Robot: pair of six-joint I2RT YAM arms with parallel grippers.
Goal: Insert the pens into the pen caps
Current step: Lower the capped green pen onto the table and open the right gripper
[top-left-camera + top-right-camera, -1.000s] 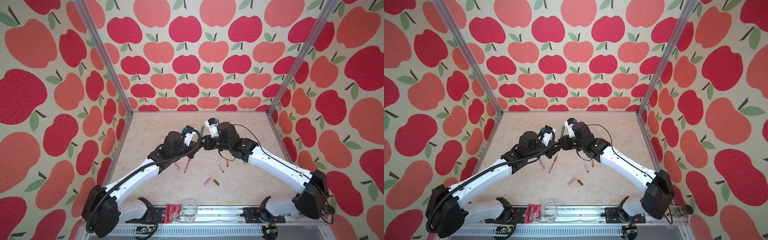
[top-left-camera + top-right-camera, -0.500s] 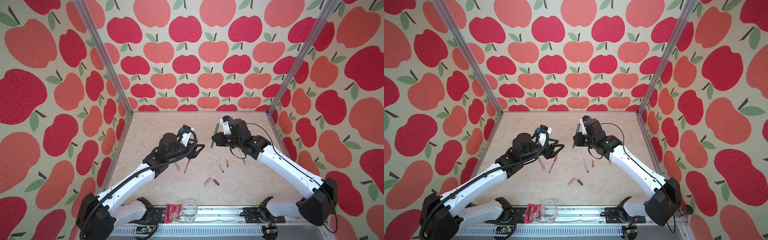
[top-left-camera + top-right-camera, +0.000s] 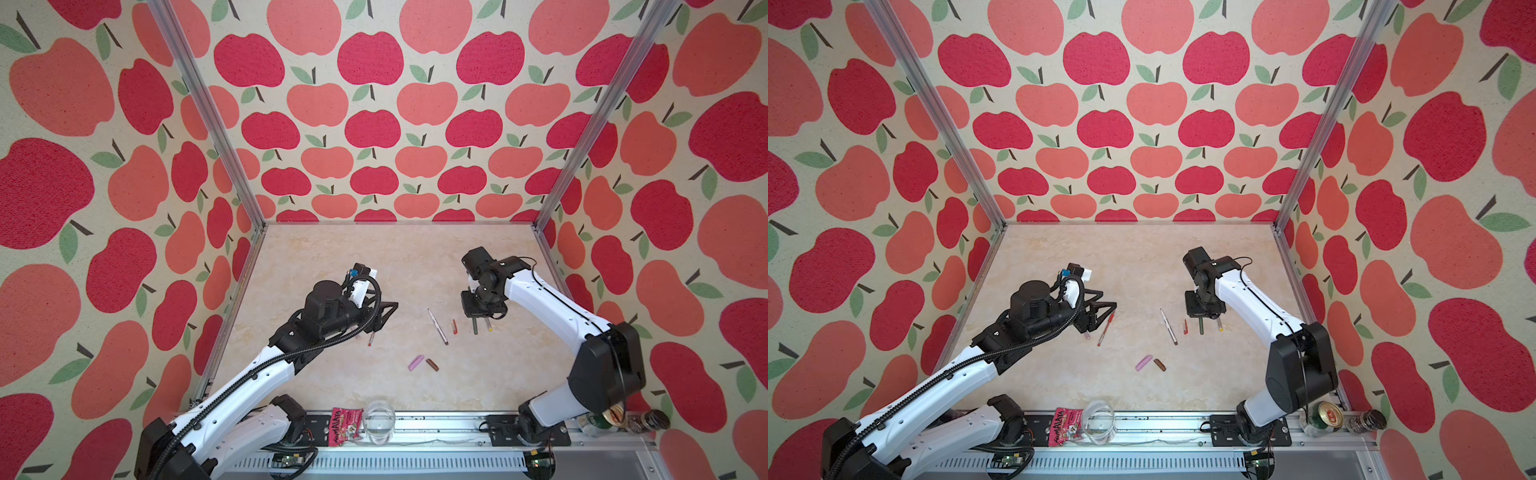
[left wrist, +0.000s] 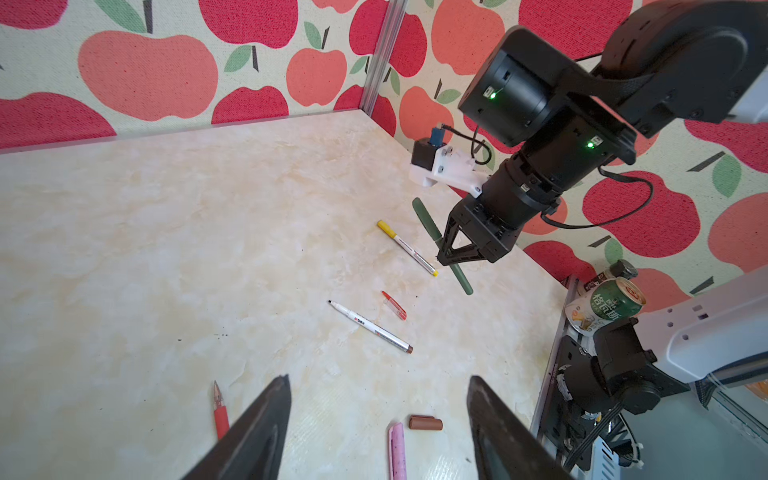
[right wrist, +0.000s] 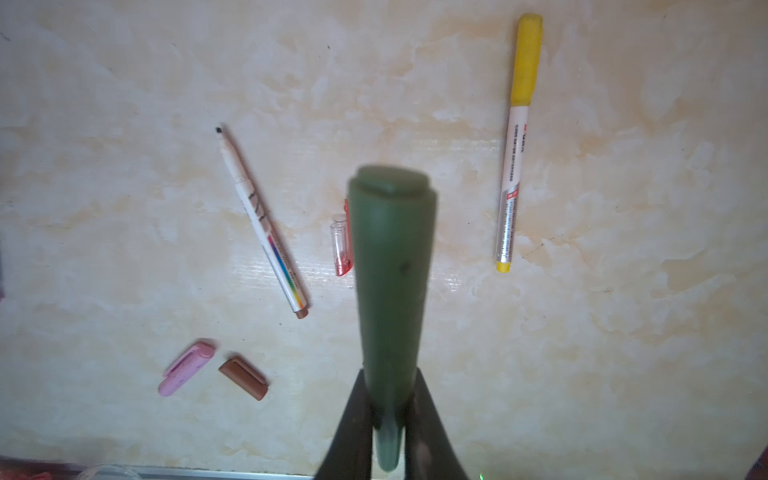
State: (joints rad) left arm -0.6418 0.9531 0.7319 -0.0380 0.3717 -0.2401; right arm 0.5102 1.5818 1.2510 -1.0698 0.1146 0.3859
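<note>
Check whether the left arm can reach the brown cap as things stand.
Probably yes. The left gripper is open and empty, and the brown cap lies on bare table ahead of it with nothing between. The pink cap close beside it may crowd the grasp.

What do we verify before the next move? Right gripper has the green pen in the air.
1. right gripper shut on green pen, held aloft: ok.
2. green cap fully seated: cannot tell, the joint sits by the jaws.
3. left gripper open and empty: ok.
4. Set-down spot below: probably not ok, red cap and yellow-capped pen lie close on either side.
5. Lying loose for the next pairing: red pen, uncapped white pen, brown cap, pink cap: ok.
</note>
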